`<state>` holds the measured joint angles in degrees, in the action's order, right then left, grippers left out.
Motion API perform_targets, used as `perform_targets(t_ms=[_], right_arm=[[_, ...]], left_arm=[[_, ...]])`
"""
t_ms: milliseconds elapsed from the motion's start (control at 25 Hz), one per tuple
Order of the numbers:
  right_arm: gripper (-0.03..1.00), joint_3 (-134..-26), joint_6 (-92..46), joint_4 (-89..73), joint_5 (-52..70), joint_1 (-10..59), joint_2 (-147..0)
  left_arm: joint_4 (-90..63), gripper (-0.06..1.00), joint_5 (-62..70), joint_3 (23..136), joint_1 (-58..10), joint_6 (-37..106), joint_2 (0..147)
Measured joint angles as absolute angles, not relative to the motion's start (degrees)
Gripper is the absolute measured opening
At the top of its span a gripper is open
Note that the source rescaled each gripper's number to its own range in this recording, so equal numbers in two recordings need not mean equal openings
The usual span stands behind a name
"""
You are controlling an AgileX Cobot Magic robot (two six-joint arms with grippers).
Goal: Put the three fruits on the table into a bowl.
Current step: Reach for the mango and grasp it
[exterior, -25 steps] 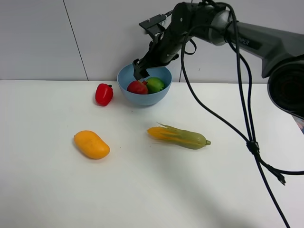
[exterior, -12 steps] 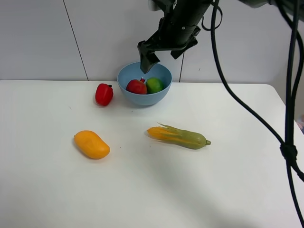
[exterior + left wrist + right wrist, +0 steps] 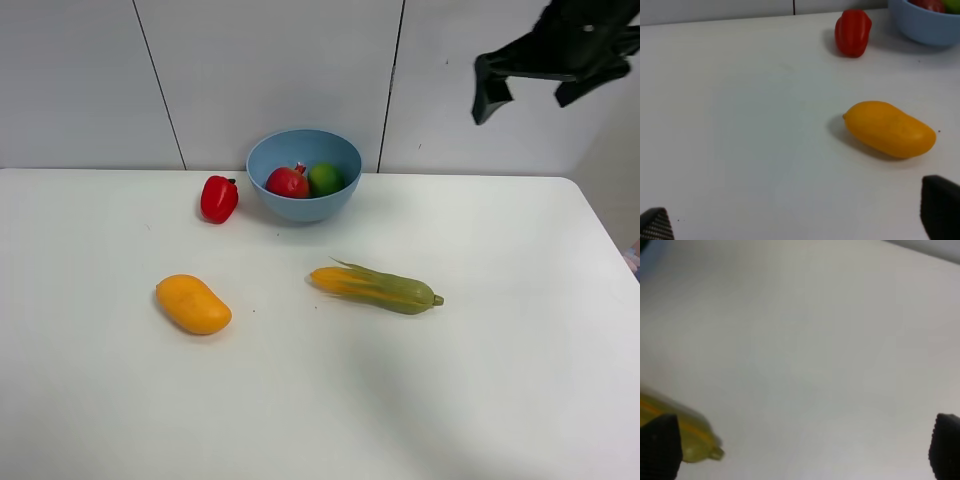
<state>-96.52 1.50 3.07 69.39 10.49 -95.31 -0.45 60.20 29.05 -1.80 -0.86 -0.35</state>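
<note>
Since a second ago, the right claw (image 3: 524, 100) has left the bowl (image 3: 300, 211) and swung up and off to the right, where it now hangs high in front of the wall. Nothing else has shifted.

Two of the three fruits are already in the bowl: the pomegranate (image 3: 288, 182) and the lime (image 3: 326, 179) sit side by side, touching. The mango (image 3: 193, 304) is the one fruit left. It lies on its side on the bare counter (image 3: 480, 380), well apart from the bowl on the near left. By my reckoning the task is two-thirds done, with one pick and one drop to go.

By count: one bowl, one pomegranate, one lime, one mango. There are also two things that are not part of the job, one red bell pepper (image 3: 219, 198) just beside the bowl's left wall and one corn cob (image 3: 378, 288) lying near the middle of the counter.

Both claws stand wide open and hold nothing. The left claw (image 3: 797, 220) is high over the counter with the mango close ahead of it, which makes it the likelier one for the last pick.
</note>
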Motion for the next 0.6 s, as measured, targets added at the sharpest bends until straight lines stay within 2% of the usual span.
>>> perform_targets(t_ms=[320, 600], right_arm=[[1.00, -79.9, 1.6, 3.4, 69.5, -0.7, -76.2], [1.00, -63.9, 1.6, 3.2, 69.3, -1.8, -53.6]], left_arm=[[-0.4, 1.00, 60.2, 29.1, -1.8, -0.9, -0.3], [-0.4, 1.00, 60.2, 29.1, -1.8, -0.9, -0.3]])
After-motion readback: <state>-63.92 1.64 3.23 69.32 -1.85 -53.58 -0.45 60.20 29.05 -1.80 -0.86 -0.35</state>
